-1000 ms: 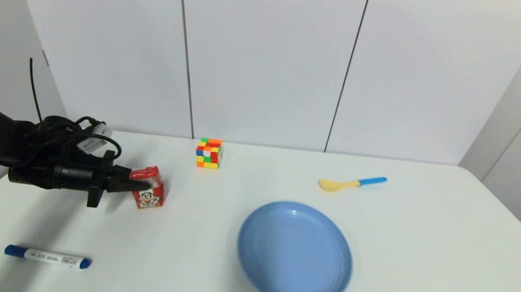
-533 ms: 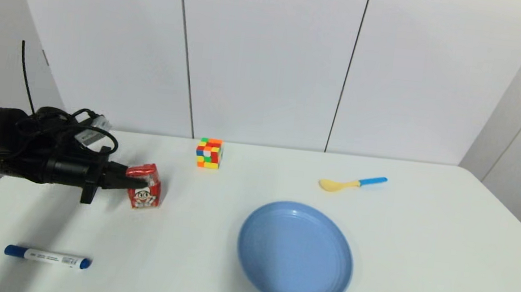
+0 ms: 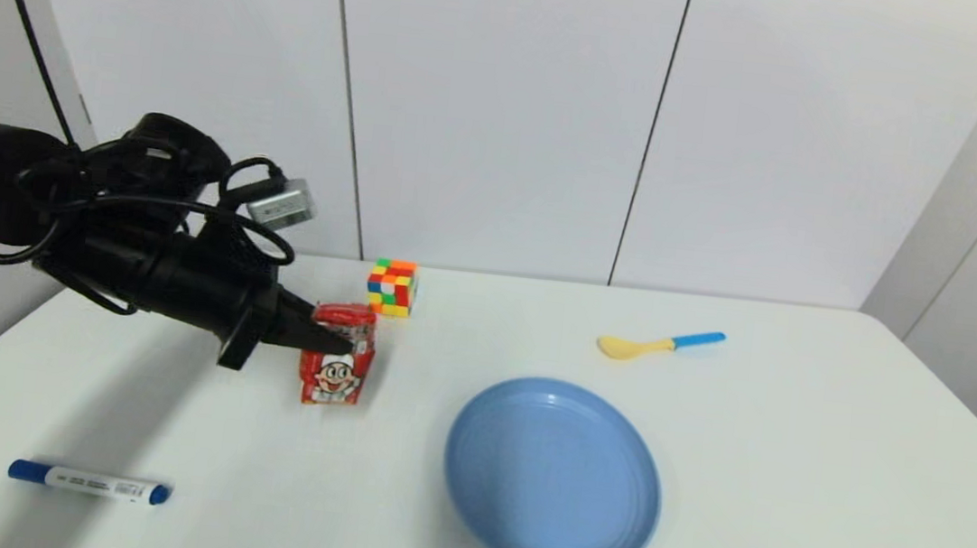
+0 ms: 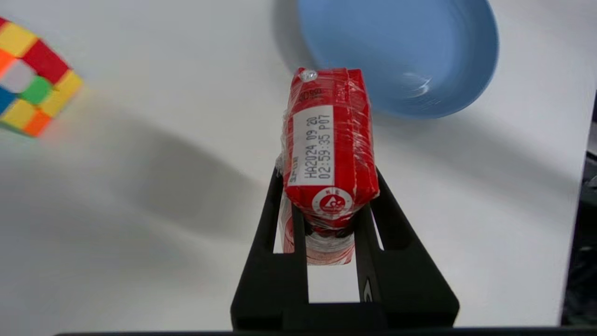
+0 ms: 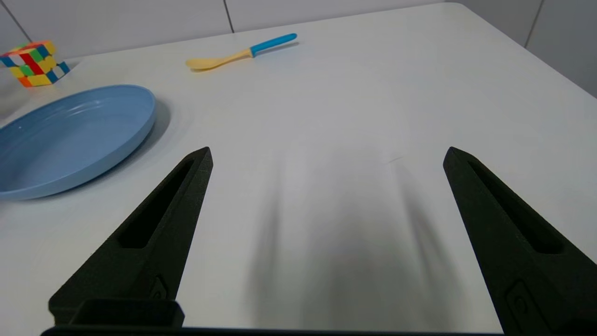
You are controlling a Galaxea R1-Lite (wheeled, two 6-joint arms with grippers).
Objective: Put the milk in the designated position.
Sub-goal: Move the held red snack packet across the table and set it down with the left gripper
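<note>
Red milk [image 3: 337, 365] w/ cartoon face, multicolour cube [image 3: 393, 288], blue plate [image 3: 553, 478], yellow-blue spoon [image 3: 659, 344].

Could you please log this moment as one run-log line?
left gripper: shut on milk, lifted | right gripper: open, idle | blue plate: empty

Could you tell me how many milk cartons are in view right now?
1: the milk is clamped in the left claw, between the puzzle cube and the blue plate.

Since a second ago: left gripper [image 3: 327, 341] has lifted the milk [image 3: 337, 365] off the table and carried it rightward, closer to the blue plate [image 3: 553, 476]; carton now hangs just before the puzzle cube [image 3: 392, 287]
</note>
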